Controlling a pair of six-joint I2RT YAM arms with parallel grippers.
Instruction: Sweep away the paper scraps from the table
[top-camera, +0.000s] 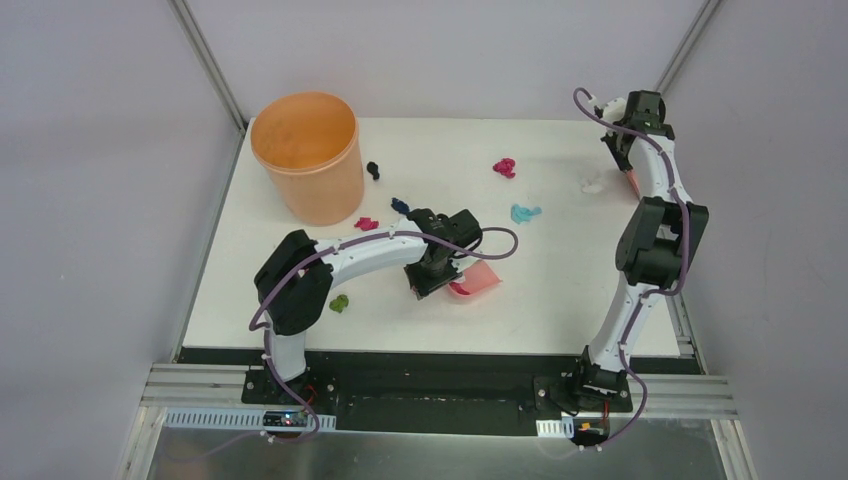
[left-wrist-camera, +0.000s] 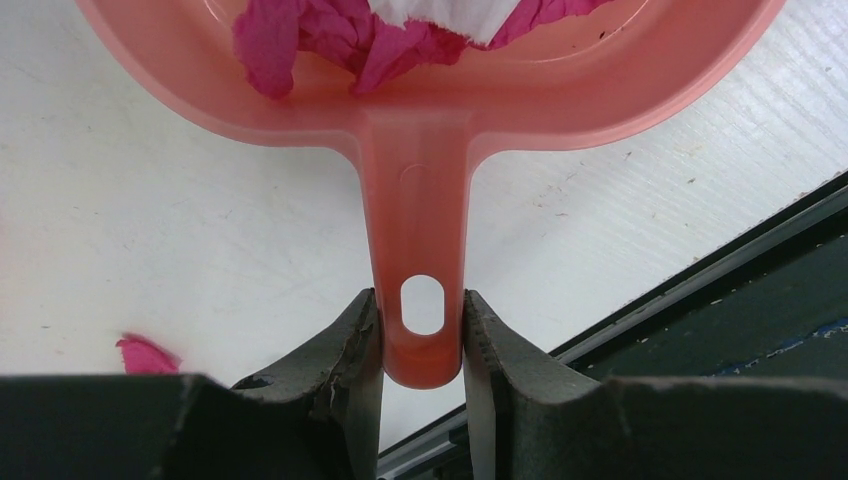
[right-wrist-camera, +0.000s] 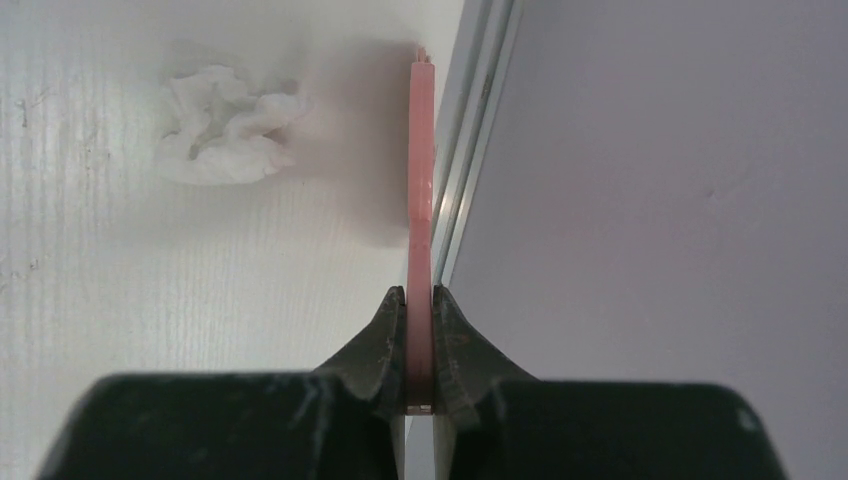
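- Top view: the white table (top-camera: 560, 300) carries loose paper scraps (top-camera: 505, 167). A black scrap (top-camera: 373, 170) and a dark blue scrap (top-camera: 400, 205) lie near the orange bucket (top-camera: 305, 150) at the far left. A teal scrap (top-camera: 524, 213) lies mid-table, a white scrap (top-camera: 593, 185) by the far right edge, and a green scrap (top-camera: 340, 302) beside the left arm. The left gripper (top-camera: 437, 272) is mid-table with the pink dustpan (top-camera: 480, 280). The right gripper (top-camera: 627, 165) is at the far right corner.
- Left wrist view: the left gripper's jaws are clamped on the end of the dustpan handle, one on each side of its hanging hole. Magenta paper (left-wrist-camera: 320, 40) and white paper (left-wrist-camera: 440, 15) lie in the pan. Another magenta bit (left-wrist-camera: 145, 355) lies on the table to the left.
- Right wrist view: the right gripper's jaws pinch a thin pink brush (right-wrist-camera: 421, 200), seen edge-on, beside the table's edge rail (right-wrist-camera: 480, 100). The white scrap lies on the table left of the brush, apart from it.
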